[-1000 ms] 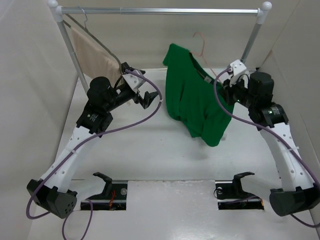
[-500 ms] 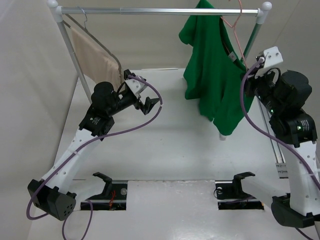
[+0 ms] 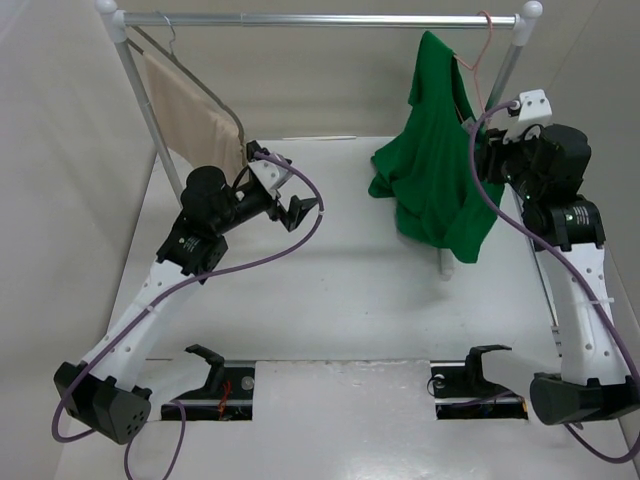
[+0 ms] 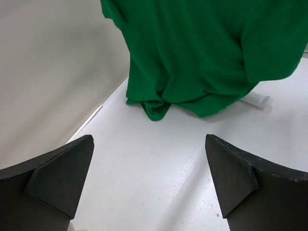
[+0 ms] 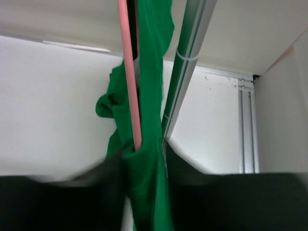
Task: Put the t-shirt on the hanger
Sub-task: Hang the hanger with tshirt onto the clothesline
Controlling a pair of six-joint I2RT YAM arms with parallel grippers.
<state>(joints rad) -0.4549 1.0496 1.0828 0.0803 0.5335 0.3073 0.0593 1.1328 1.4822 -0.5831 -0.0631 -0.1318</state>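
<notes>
Between the right pincer's (image 5: 143, 156) nearly closed jaws, the green t-shirt (image 3: 430, 170) is pinched together with the pink hanger (image 5: 129, 72), whose wire runs straight up from the grip. The shirt's long axis is vertical: collar end above the pincer, just under the rack's rail (image 3: 320, 20), hem end below it. It drapes unevenly, with most of the cloth on the side away from the pincer. The hanger's hook sits at the rail above the pincer, close to the rack's right post (image 5: 187, 62). A low fold of the shirt hangs close to the white counter (image 3: 330, 290); whether it touches cannot be told. Ahead of the left pincer (image 4: 148, 144), well apart, the shirt fills the upper part of the view. That pincer is spread wide and holds nothing. To its left, a beige garment (image 3: 190, 110) hangs from the rail's far end.
</notes>
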